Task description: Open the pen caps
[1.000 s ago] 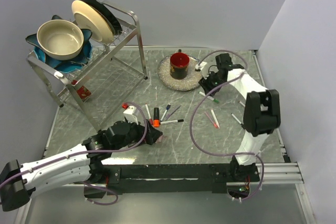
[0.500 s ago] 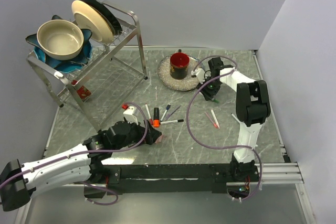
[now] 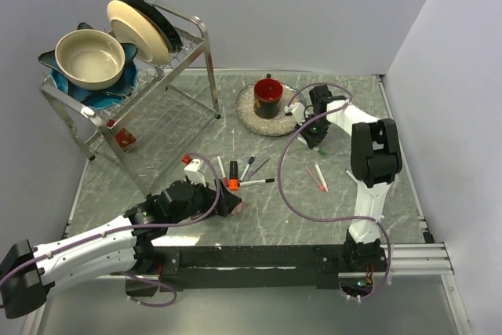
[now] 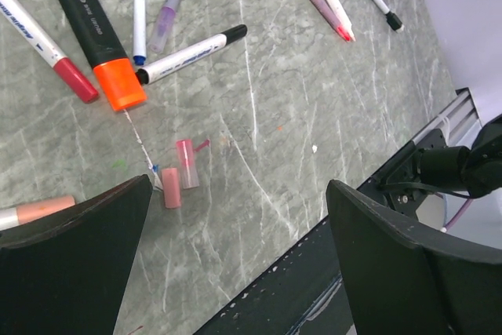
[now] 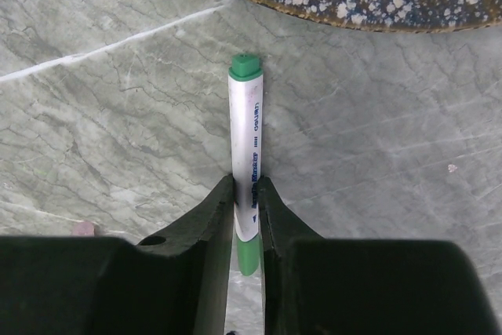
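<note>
My right gripper (image 5: pixel 245 182) is shut on a white pen (image 5: pixel 246 127) lying on the marble table beside the speckled mat. The pen has a green tip (image 5: pixel 244 64) at its far end and a green cap (image 5: pixel 248 255) between my fingers. In the top view this gripper (image 3: pixel 315 132) sits right of the mat. My left gripper (image 4: pixel 239 186) hangs open with nothing between its fingers. Just off its left finger lie two loose pink caps (image 4: pixel 171 187). Farther off lie a black marker with an orange cap (image 4: pixel 119 88) and slim pens with red (image 4: pixel 75 80) and black (image 4: pixel 234 34) caps.
A red mug (image 3: pixel 268 96) stands on the round speckled mat (image 3: pixel 249 115). A metal dish rack (image 3: pixel 200 52) with bowls and plates fills the back left. More pens (image 3: pixel 318 178) lie right of centre. The black rail (image 4: pixel 345 272) marks the table's near edge.
The right arm moved down to the table and its jaws closed onto the green-capped pen. The left arm stayed still and open.
</note>
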You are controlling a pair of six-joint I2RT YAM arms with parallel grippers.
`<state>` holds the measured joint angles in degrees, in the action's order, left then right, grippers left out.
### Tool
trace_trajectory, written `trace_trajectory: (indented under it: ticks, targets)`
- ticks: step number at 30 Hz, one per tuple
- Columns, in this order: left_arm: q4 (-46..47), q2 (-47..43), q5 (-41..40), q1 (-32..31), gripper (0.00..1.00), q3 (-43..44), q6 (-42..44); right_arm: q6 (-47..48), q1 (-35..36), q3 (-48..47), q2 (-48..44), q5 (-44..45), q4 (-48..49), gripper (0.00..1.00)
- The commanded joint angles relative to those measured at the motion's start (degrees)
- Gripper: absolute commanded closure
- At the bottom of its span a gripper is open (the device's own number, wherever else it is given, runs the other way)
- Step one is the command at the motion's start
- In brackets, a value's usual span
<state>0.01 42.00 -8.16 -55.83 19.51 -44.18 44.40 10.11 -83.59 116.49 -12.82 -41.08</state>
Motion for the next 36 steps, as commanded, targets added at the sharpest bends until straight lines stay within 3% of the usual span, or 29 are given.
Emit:
trace_trajectory:
  ticks: [1,3,10,17,24,28,32,36]
  targets:
    - [3.7,-0.1,2.3,0.4,0.01,0.4,-0.2,-0.7,0.5,1.2,-0.7,0.7,2.1,0.94]
    - [3.9,-0.1,2.7,0.5,0.01,0.4,-0.5,-1.4,0.4,2.3,-1.4,0.9,2.7,1.00]
    - [7.7,1.0,5.6,0.5,0.01,0.3,-1.8,-6.9,-2.8,6.3,-11.6,-2.1,7.4,1.00]
    - [13.9,5.8,9.6,0.6,0.01,1.7,-2.2,-17.7,-7.1,13.5,-26.6,-16.5,10.5,1.00]
    - [20.4,14.2,14.0,0.6,0.01,5.5,-1.8,-40.6,-9.8,25.1,-43.9,-29.2,21.1,1.00]
    - [23.8,18.7,16.0,0.7,0.01,8.3,-1.4,-56.4,-17.7,36.3,-51.1,-38.2,35.3,1.00]
    - [26.8,25.7,17.7,0.7,0.01,12.7,-0.9,-75.2,-22.1,46.3,-57.4,-41.5,49.1,1.00]
    - [28.0,32.2,19.1,0.6,0.01,17.7,-0.3,-80.3,-23.6,52.5,-58.9,-46.2,57.1,1.00]
